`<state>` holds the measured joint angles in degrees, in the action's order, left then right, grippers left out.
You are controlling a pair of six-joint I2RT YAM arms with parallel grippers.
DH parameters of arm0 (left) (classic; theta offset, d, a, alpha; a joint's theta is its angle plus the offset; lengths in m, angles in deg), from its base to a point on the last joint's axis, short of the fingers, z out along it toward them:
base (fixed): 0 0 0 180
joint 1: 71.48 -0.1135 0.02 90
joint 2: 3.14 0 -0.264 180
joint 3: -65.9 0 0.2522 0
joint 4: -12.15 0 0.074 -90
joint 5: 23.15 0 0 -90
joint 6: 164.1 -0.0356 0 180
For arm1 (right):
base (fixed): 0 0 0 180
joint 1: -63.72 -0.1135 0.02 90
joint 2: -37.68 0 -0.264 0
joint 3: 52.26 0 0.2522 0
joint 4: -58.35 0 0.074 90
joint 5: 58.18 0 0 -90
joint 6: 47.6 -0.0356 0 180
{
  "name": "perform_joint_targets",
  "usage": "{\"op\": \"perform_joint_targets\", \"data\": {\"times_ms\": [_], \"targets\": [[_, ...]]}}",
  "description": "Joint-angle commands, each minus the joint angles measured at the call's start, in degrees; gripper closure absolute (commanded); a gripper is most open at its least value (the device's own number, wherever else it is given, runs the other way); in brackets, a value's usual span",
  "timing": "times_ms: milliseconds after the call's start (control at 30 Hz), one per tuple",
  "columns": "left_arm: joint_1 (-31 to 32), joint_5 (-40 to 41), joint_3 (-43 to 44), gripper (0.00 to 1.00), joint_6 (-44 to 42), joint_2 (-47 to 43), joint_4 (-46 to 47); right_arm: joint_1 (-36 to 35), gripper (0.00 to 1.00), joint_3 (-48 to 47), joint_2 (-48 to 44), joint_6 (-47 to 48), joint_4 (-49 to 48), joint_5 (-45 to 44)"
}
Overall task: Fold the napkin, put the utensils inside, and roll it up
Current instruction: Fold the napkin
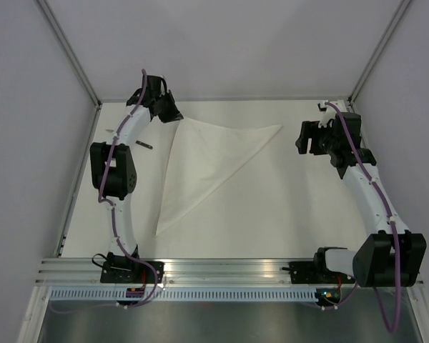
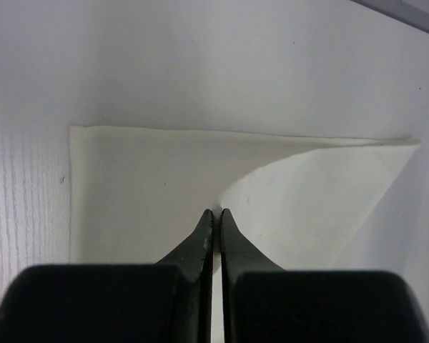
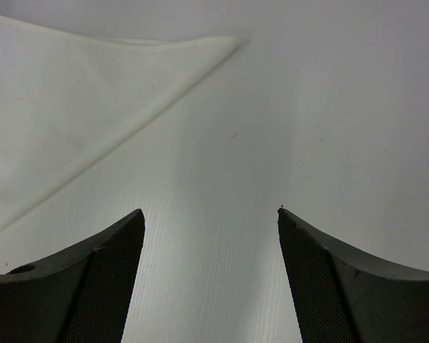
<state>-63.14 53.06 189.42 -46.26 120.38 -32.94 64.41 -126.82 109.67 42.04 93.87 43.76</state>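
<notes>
I see the napkin [image 1: 207,157] folded into a soft white triangle, lying faintly creased on the counter [image 1: 286,214]. My left tool [image 2: 216,212] is pressed closed, its tips at a spot where the top layer curls up; I cannot tell whether cloth is pinched between them. My right tool [image 3: 210,210] gapes wide, with the napkin's pointed corner ahead and to its left, apart.

We see an off-white table [image 1: 286,214] with a faint grain, closed in by a pale grey back wall [image 1: 229,43], left wall [image 1: 21,143] and right wall [image 1: 415,86]. A left strut [image 1: 66,46] and a right strut [image 1: 377,46] slant up from the table's far corners. Along the near edge lies a ribbed aluminium rail [image 1: 222,268], with a perforated strip [image 1: 229,294] just beside it and a grey metal sheet [image 1: 222,321] nearer still.
</notes>
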Motion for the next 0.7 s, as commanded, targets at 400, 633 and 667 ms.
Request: {"op": "perform_joint_targets", "data": {"times_ms": [400,633,667], "targets": [[-1.7,0.2,3.8,0.92,-2.6,5.3,-0.2,-0.2,0.19,-2.0,1.1,-0.2,0.7,0.1],[-4.7,3.3,3.7,0.47,-2.6,6.4,2.7,-0.2,0.19,-2.0,1.5,-0.2,0.7,0.6],[-5.1,3.7,3.7,0.44,-2.6,6.4,3.5,-0.2,0.19,-2.0,1.4,-0.2,0.7,0.8]]}}
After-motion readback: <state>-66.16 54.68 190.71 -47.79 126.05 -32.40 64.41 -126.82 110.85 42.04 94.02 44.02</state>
